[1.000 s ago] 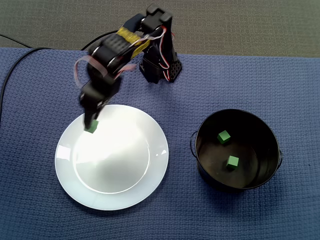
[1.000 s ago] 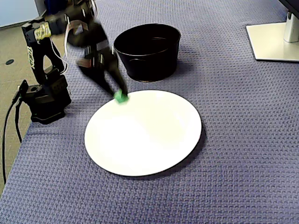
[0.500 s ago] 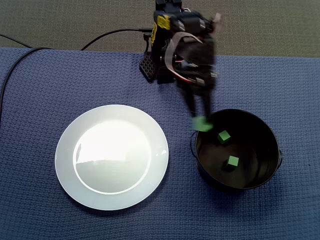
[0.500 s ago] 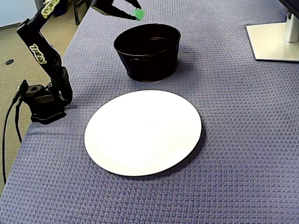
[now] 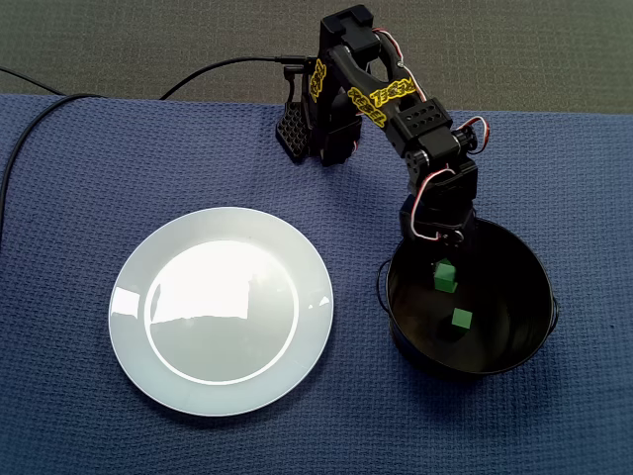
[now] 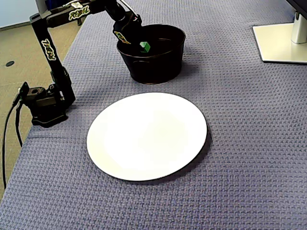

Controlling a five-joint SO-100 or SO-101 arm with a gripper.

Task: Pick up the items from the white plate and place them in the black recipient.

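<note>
The white plate [image 5: 220, 309] lies bare on the blue mat, left of the black pot [image 5: 539, 282] in one fixed view. My gripper [image 5: 443, 263] hangs just inside the pot's near rim, shut on a small green cube [image 5: 445, 271]. That cube overlaps another green cube beneath it, and a further green cube [image 5: 461, 318] rests on the pot floor. In the other fixed view the gripper [image 6: 142, 45] holds the green cube [image 6: 144, 47] over the pot [image 6: 153, 67] mouth, with the empty plate [image 6: 146, 136] in front.
The arm's base [image 5: 316, 134] stands at the mat's back edge, with a black cable [image 5: 40, 109] trailing left. A white stand's foot [image 6: 280, 43] sits at the far right in the other fixed view. The base [image 6: 45, 103] is left of the plate there.
My gripper lifted the green cube off the plate's left edge, swung right with it, and has now lowered it into the pot's mouth. The plate is left bare.
</note>
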